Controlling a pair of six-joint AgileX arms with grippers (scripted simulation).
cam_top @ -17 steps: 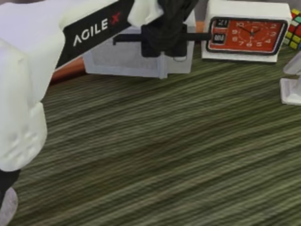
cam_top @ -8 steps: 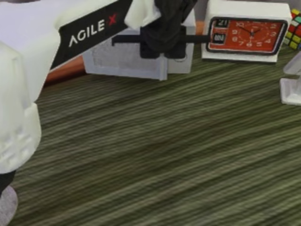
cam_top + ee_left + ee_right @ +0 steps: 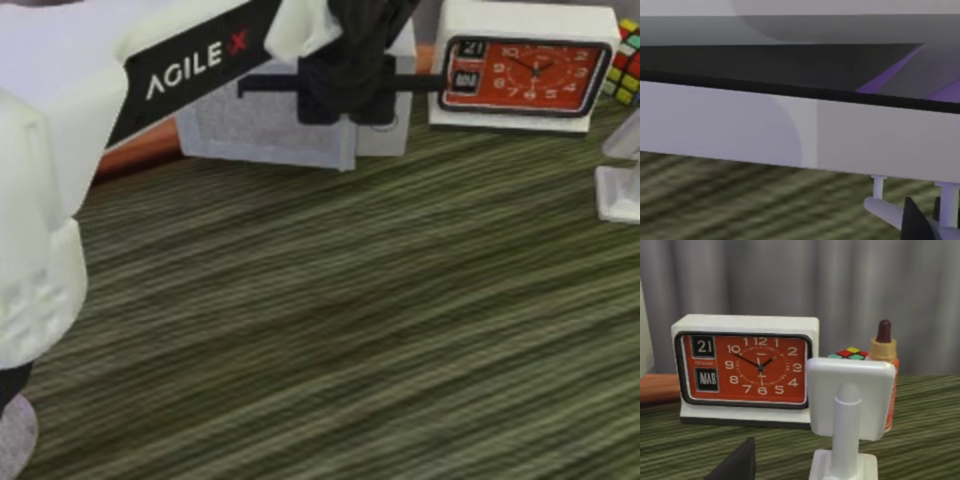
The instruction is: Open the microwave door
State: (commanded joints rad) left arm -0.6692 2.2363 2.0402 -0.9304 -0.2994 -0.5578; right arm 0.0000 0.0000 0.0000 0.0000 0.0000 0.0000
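The left gripper (image 3: 345,95) hangs over the front of the microwave (image 3: 285,135) at the table's far edge, its fingers at the microwave door (image 3: 265,132) handle though whether they clench it cannot be told, beside a red-faced clock (image 3: 525,75).
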